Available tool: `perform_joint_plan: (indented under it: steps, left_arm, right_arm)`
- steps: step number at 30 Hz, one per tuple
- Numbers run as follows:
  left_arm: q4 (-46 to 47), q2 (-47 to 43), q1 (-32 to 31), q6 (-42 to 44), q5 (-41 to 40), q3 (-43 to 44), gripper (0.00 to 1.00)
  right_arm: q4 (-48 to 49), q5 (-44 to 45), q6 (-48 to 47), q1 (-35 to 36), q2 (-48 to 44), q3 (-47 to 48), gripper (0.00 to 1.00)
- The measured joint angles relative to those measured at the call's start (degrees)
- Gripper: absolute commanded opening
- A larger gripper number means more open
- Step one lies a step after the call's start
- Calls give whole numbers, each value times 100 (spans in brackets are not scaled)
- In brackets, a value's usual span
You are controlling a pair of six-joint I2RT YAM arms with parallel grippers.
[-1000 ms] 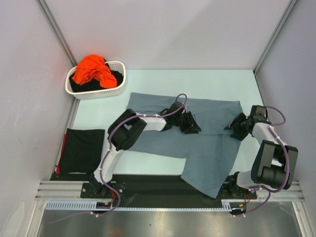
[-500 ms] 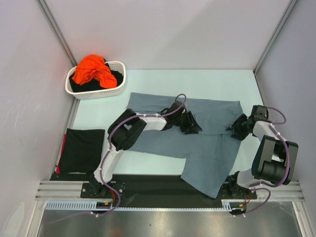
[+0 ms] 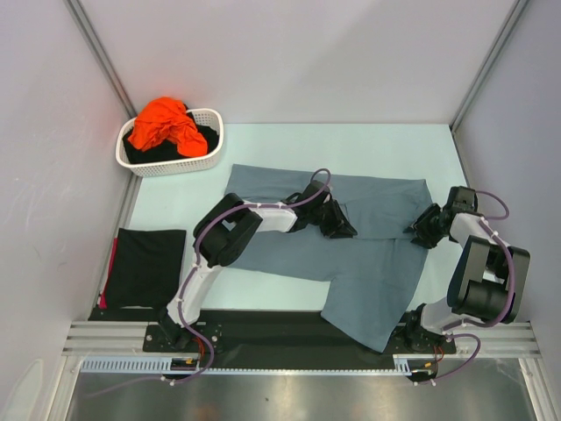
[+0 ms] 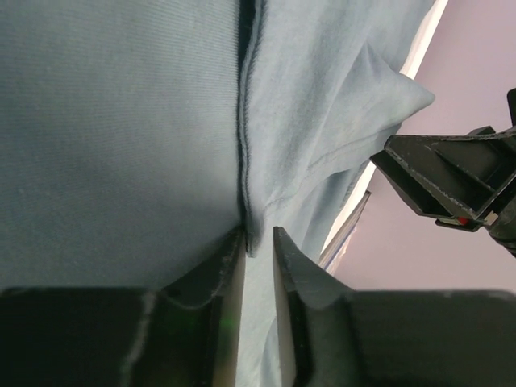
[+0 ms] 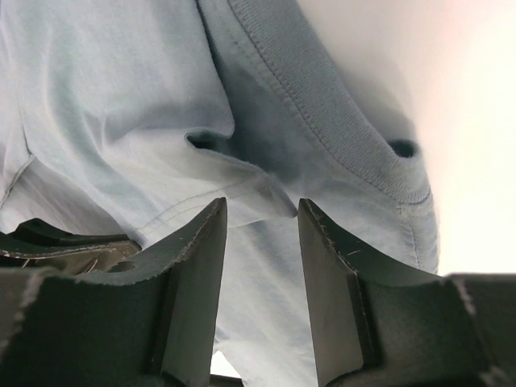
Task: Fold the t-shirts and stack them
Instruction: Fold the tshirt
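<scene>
A grey-blue t-shirt [image 3: 368,263] lies spread on the table, one part hanging over the near edge. My left gripper [image 3: 340,221] rests low on its middle. In the left wrist view the jaws [image 4: 258,238] stand almost together, closing on a seamed fold of the shirt [image 4: 121,121]. My right gripper [image 3: 423,226] is at the shirt's right edge. In the right wrist view it [image 5: 262,210] is open, straddling a raised fold of the cloth [image 5: 105,97] beside a ribbed hem. A folded black t-shirt [image 3: 145,267] lies at the near left.
A white basket [image 3: 210,158] at the far left holds an orange garment [image 3: 162,123] and dark cloth. A red edge [image 3: 112,263] shows under the black shirt. White walls enclose the table. The right gripper's body [image 4: 451,173] shows in the left wrist view.
The right gripper has barely moved. The left gripper has stayed in place on the shirt.
</scene>
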Motion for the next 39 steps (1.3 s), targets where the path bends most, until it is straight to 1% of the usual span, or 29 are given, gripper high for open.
perform_joint_plan:
  steps: [3,4,8,10,11,16,17,18,19,25,34,39]
  left_arm:
    - [-22,28,-4,4,-9,11,13]
    - [-33,31,-4,2,-9,11,12]
    - [-90,31,-4,35,-7,33,3]
    - [-160,31,-7,72,-9,68,0]
    - [-181,31,-7,94,-9,81,0]
    - [-264,31,-7,186,-7,122,0]
    - [-310,31,-4,219,-7,144,0]
    - [-380,31,-7,275,-11,188,0]
    - [-439,31,-4,328,-15,225,0]
    - [-872,31,-4,702,-101,461,0]
    - [-1250,-70,-4,1045,-144,490,1]
    - [-1412,-103,11,1169,-153,492,1]
  right_arm:
    - [-4,20,-2,-7,72,37,45]
    - [-9,33,-2,-9,81,48,44]
    - [-9,101,0,-22,83,101,41]
    - [-2,120,0,-22,85,116,39]
    - [-2,120,-2,-22,90,122,37]
    - [11,120,-22,-22,125,136,18]
    - [11,122,-24,-22,125,136,7]
    - [17,122,-37,-22,125,136,2]
    - [20,120,-33,-22,125,136,0]
    - [-76,201,-20,-22,20,133,0]
    - [-680,409,72,83,-1104,-142,0]
    - [-927,428,133,96,-1390,-337,0]
